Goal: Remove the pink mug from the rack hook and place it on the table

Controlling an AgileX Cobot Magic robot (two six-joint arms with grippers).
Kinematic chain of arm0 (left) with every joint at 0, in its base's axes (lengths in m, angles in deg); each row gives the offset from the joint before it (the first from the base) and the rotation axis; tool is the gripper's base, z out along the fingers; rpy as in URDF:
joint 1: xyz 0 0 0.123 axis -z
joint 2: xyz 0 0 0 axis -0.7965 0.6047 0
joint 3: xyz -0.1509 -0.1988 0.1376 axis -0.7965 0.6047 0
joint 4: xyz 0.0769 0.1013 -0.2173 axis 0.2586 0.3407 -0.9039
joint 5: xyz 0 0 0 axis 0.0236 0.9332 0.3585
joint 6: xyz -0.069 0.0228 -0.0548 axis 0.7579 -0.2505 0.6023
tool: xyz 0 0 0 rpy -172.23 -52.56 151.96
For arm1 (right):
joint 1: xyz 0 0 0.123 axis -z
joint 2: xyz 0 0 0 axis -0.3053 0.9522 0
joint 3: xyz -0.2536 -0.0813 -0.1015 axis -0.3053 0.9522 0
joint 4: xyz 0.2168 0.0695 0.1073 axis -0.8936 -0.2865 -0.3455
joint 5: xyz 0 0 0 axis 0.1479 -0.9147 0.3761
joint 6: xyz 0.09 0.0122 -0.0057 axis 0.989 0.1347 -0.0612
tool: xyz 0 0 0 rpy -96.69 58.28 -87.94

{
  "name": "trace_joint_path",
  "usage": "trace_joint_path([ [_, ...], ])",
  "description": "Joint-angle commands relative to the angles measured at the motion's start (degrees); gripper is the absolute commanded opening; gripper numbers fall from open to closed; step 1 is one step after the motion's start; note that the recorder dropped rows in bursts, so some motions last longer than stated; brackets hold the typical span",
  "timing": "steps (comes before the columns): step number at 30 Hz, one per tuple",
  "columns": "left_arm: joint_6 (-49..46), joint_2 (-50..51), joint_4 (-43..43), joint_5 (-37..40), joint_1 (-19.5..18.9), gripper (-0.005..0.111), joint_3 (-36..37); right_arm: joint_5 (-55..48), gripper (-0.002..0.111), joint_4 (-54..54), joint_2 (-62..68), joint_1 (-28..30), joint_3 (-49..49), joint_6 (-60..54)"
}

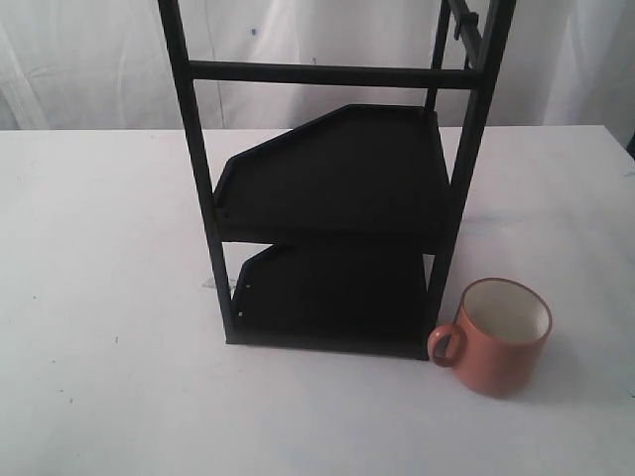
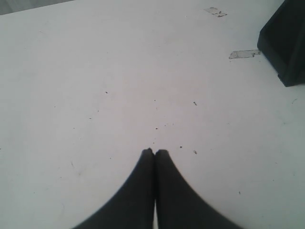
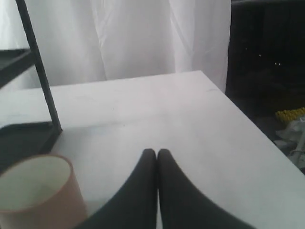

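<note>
Pink mug (image 1: 503,342) stood upright on the table (image 1: 99,297) at the lower right of the frame, just beside the rack (image 1: 195,149). My left fingers (image 2: 136,191) and right fingers (image 3: 138,191) were both pressed together, holding nothing.

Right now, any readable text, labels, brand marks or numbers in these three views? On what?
None readable in any view.
The mug: plain pink outside, white inside, no print showing.
The rack: bare black.
The table: only specks and scraps of tape, no writing visible on them.
The yellow object past the table edge: too blurred to tell.
</note>
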Motion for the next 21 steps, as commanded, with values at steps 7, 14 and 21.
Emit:
trace_joint_path([
  [7,0.0,-0.2,-0.6,-0.1,-0.2,0.001,0.1,-4.5,0.000,1.3,-0.1,0.3,0.4,-2.5],
  [14,0.0,-0.2,-0.6,-0.1,-0.2,0.001,0.1,-4.5,0.000,1.3,-0.1,0.7,0.4,-2.5],
  [21,0.0,-0.2,-0.6,-0.1,-0.2,0.001,0.1,-4.5,0.000,1.3,-0.1,0.7,0.4,-1.7],
])
